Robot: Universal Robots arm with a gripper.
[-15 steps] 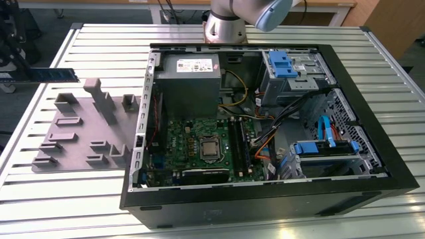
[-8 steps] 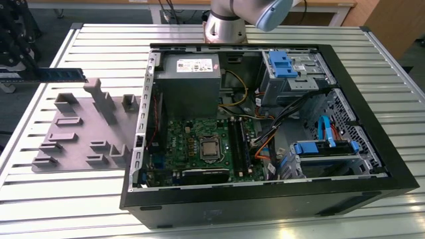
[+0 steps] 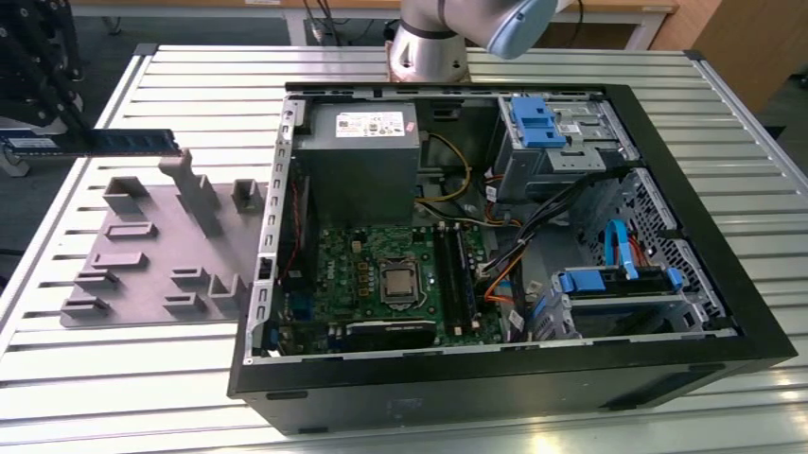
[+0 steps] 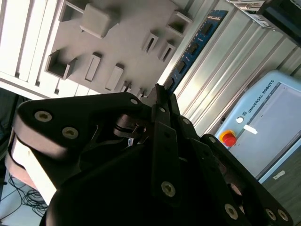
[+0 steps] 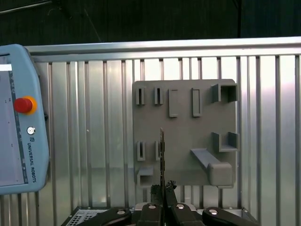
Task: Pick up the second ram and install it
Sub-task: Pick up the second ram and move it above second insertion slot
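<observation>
The second ram (image 3: 114, 141) is a thin blue stick with black chips. It hangs level in the air over the far end of the grey holder tray (image 3: 139, 255), at the exterior view's left. My gripper (image 3: 23, 140) is shut on the middle of it. In the second wrist view the ram (image 4: 195, 44) runs out from the gripper (image 4: 160, 94) across the table slats. In the first wrist view the ram (image 5: 161, 150) shows edge-on above the gripper (image 5: 162, 188), over the tray (image 5: 183, 127).
An open black computer case (image 3: 707, 189) lies at the middle and right, with the green motherboard (image 3: 354, 265) and its long black memory slots (image 3: 452, 270) inside. The arm's base (image 3: 430, 47) stands behind the case. A pale blue teach pendant (image 5: 19, 117) lies on the slatted table.
</observation>
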